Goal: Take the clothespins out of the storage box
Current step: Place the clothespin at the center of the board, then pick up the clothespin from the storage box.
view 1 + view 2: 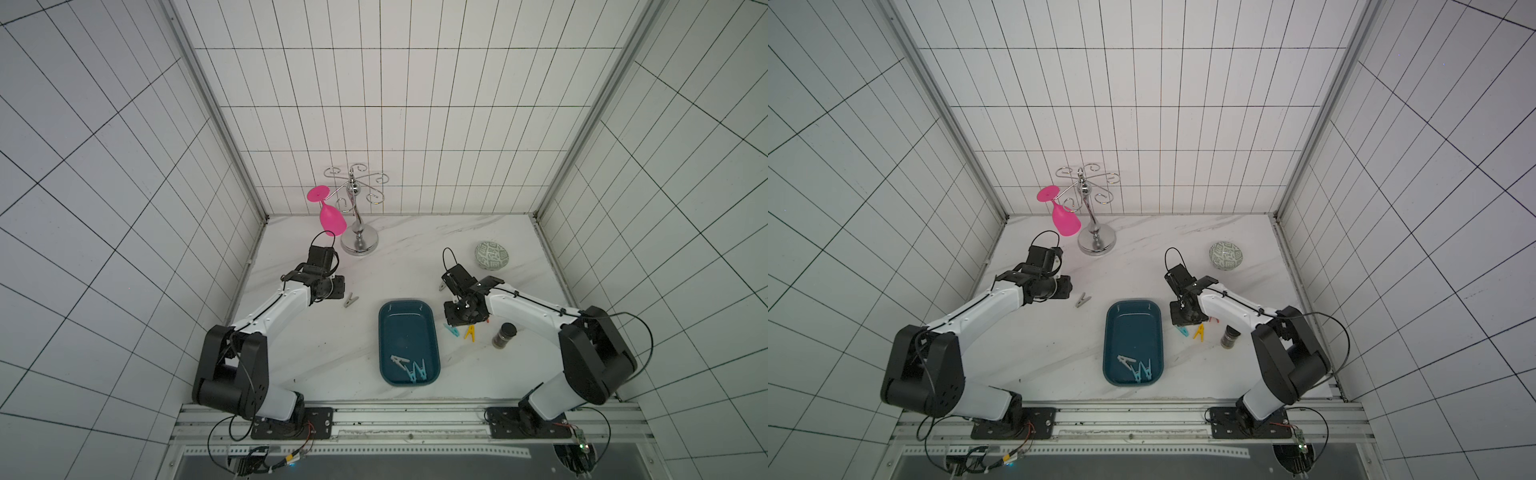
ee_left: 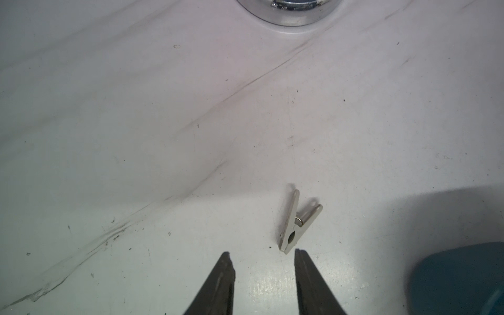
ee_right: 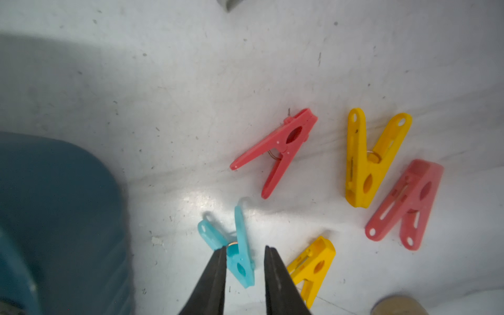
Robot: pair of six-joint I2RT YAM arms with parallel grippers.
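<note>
Flanking storage box point(image 1: 405, 328) rim: right end effector point(image 3: 244, 249)

Both arms are built alike. Left arm point(image 1: 274, 316) and right arm point(image 1: 523, 309) are clad in white link shells dotted with small screws, set between bulky black joint housings point(image 1: 232, 365). Thin black cables point(image 1: 259, 313) are run along the links and looped at the wrists. Flat black base plates point(image 1: 318, 422) are fitted, with coloured wires point(image 1: 308, 436) beside. Left gripper point(image 2: 262, 252) and right gripper point(image 3: 244, 247) are fitted with dark tapered fingers point(image 2: 222, 283).
</note>
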